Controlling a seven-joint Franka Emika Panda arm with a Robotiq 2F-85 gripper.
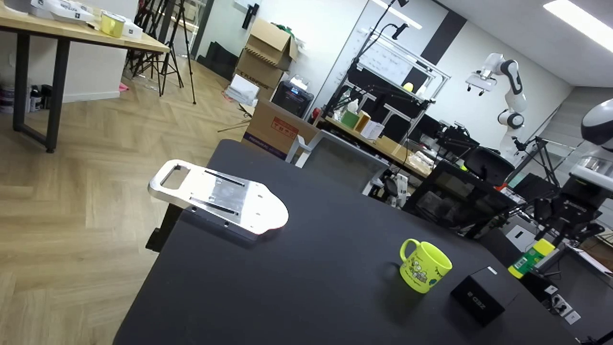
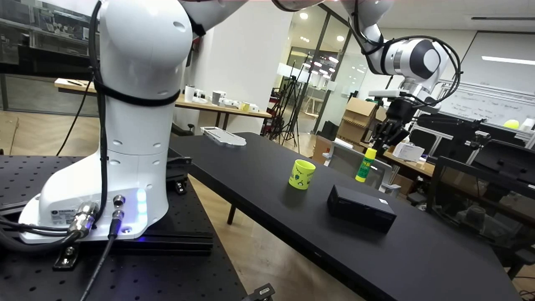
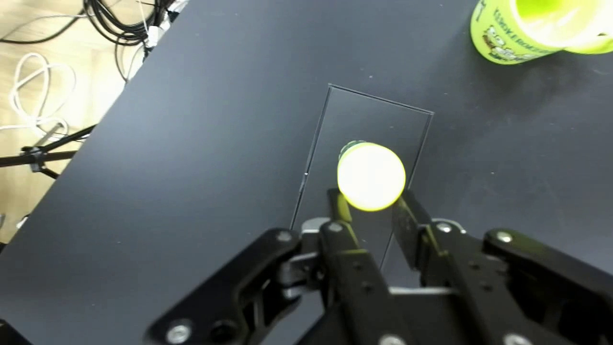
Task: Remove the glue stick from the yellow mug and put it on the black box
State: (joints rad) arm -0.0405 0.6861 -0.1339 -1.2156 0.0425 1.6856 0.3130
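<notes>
Nearest to the wrist camera is the gripper (image 3: 371, 208), with its jaws closed on the upper, yellow end of the stick (image 2: 365, 166). I suppose it is pinched at this end so that the lower one is free to meet the landing place first; for the same reason, probably, it hangs almost upright. Thus the stick sits at the very tips of the jaws, with most of its length below them.

Under it, in an exterior view, is the box (image 2: 362, 211), and a gap can be seen between the two. The wrist view shows the stick inside the outline of the flat top, between the long edges. Therefore I judge that only a slow lowering and a release remain. As the stick is narrow, letting go too high could make it topple and roll.

Near the box, but not touching, the mug (image 1: 424, 269) stands upright on the table (image 1: 306, 282). This makes the transfer short, yet seems to leave room for the gripper to descend. Farther, at the table's end, lies a pale flat tool (image 1: 225, 194), its slotted end apparently reaching past the edge; why it is put there, I cannot tell.
</notes>
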